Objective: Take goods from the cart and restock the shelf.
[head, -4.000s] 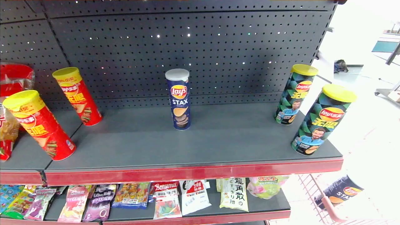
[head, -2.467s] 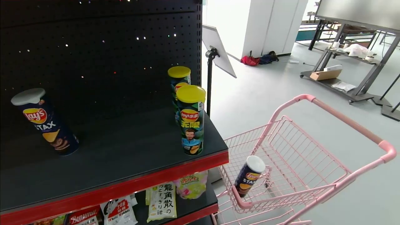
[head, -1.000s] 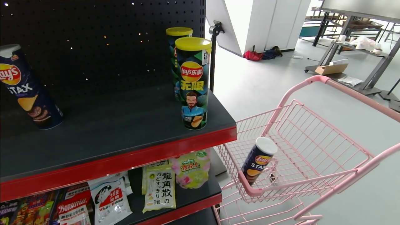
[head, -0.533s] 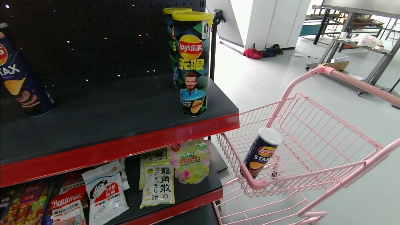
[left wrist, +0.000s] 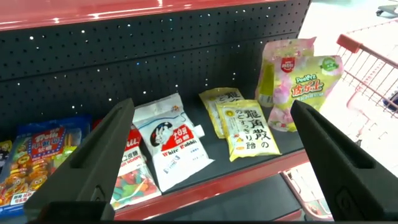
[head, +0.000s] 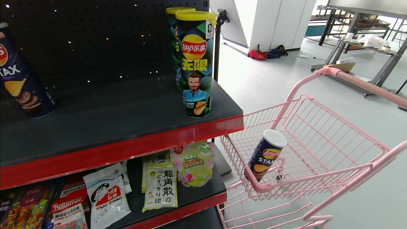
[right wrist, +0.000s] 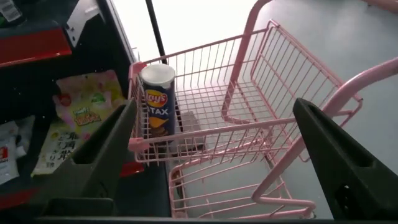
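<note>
Head view: the can point(head: 265, 156) is the only item in the pink cart point(head: 349, 81). It leans tilted in the basket's near left corner, with its white lid up and its body against the rim. The cart stands just right of the shelf point(head: 111, 108). On the shelf's right end stand two green cans point(head: 194, 66), one behind the other. A matching blue can point(head: 22, 86) stands far to the left, with bare board between them. Snack bags point(head: 162, 187) lie on the lower shelf.

The can is probably a light, stiff cardboard tube with a smooth wall. It would dent and its chips would break under a hard squeeze. A moderate grip across the mid-body, below the lid, looks safest. The tilt and the wire rim beside it leave the upper half easiest to reach.

Left wrist view: the left tool point(left wrist: 211, 104) is spread wide and holds nothing. It faces the bags on the lower shelf.

Right wrist view: the right tool point(right wrist: 214, 106) is also spread wide and empty. It faces the cart, well apart from the can.
</note>
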Controlling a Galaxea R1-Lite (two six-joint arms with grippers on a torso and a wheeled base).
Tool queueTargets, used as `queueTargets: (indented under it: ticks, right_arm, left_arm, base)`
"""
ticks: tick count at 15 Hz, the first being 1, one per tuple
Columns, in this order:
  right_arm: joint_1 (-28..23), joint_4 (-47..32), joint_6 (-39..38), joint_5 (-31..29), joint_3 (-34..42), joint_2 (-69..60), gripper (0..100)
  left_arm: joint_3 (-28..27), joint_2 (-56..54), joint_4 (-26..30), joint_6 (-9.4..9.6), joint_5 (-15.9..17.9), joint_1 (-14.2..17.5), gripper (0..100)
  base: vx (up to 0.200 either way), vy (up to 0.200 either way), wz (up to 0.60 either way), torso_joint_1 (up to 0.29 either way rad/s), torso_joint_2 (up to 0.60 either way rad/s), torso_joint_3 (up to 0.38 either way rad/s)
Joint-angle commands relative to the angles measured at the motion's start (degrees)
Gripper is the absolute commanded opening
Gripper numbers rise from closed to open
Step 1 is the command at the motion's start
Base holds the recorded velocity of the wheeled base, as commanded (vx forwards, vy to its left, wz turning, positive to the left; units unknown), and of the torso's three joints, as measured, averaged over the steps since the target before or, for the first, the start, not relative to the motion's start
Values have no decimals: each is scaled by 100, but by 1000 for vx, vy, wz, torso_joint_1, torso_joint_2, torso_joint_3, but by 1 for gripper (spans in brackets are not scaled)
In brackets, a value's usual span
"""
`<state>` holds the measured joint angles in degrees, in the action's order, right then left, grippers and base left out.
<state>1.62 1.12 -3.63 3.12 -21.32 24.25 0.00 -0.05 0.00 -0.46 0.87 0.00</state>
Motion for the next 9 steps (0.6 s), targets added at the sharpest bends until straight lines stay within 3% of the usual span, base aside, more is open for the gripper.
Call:
queueTargets:
  ticks: [1,3,5,9]
  right_arm:
    - [506,1083,-375,532,-408,3341,100]
    - [585,2964,-437,1050,75,4835,100]
    - [541,4010,-366,1437,242,5960,100]
    - [532,4344,-270,1727,137,6927,100]
  left_arm:
    - [0,5,0,2,1,0,100]
    - [0,5,0,11,1,0,100]
    - [0,5,0,20,1,0,100]
    - [0,5,0,29,1,0,100]
  base:
    - [0,0,0,0,0,0]
    - [0,0,0,0,0,0]
    - [0,0,0,0,0,0]
    - [0,0,0,0,0,0]
